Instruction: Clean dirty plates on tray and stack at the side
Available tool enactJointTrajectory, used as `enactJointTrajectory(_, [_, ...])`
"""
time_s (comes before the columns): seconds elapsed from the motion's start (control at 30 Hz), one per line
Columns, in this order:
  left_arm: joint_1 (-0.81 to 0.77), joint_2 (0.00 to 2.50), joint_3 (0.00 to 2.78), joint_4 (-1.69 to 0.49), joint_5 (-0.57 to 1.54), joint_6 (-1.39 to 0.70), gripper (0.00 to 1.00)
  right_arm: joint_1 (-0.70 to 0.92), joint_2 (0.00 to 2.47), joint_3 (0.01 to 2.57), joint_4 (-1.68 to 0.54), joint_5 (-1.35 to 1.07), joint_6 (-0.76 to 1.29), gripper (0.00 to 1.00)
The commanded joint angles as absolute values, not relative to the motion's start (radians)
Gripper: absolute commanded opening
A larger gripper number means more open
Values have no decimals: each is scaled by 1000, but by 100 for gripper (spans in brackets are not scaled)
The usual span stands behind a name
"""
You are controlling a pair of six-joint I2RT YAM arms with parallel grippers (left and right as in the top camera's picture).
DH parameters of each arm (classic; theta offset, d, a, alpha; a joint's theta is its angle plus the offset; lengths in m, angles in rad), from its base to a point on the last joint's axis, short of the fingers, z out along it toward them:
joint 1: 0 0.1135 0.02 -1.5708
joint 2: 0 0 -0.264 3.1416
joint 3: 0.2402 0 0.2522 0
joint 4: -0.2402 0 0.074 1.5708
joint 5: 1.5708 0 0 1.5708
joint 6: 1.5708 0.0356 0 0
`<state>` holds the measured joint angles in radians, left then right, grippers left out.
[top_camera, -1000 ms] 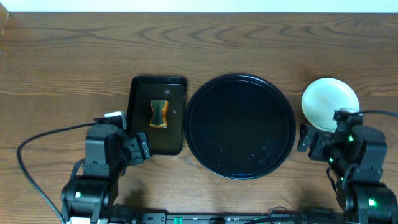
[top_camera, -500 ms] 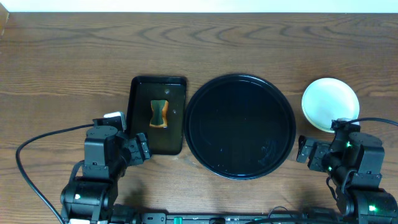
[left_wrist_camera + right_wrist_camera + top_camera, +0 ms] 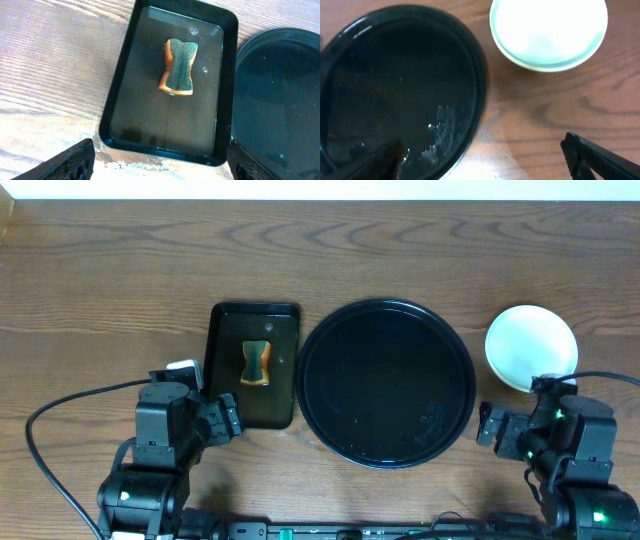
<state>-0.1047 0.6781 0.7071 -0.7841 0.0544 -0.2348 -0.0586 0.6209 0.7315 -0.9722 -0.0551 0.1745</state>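
From overhead, the left arm sits folded low at the wooden table's (image 3: 100, 270) near edge. The left gripper (image 3: 226, 418) points at the near left corner of the rectangular tray (image 3: 217, 350), which has a sponge (image 3: 256, 363) in its middle. The right arm is folded likewise, with the right gripper (image 3: 487, 425) just beside the round black tray (image 3: 388, 370). The stacked plates (image 3: 531, 347) sit on the table to the right of that tray, apart from it.

In the left wrist view, the fingers (image 3: 75, 161) are spread wide and hold nothing.

In the right wrist view, the fingers (image 3: 600, 159) are also spread wide and hold nothing. The stacked plates (image 3: 549, 32) show a mint rim.
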Motion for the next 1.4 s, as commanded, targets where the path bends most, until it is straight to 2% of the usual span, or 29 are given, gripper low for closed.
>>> enactJointTrajectory(0.0, [-102,679,702,-783,64,-219,85,-52,590,721,-979,-53,167,99])
enactJointTrajectory(0.23, [-102,679,702,-783,64,-219,85,-50,448,627,-816,-59,168,99])
enactJointTrajectory(0.53, [-102,679,702,-783,64,-219,85,-6,154,313,-347,-87,168,99])
enactJointTrajectory(0.9, [-102,679,702,-783,64,-219,86,15,5,43,117,-59,152,99])
enactJointTrajectory(1.03, [-102,679,702,-783,64,-219,86,15,5,4,141,-56,88,99])
enactJointTrajectory(1.2, [-102,679,702,-783,64,-219,86,15,5,5,60,-56,-35,99])
enactJointTrajectory(1.37, [-102,679,702,-783,64,-219,86,15,5,6,-74,-49,-54,99])
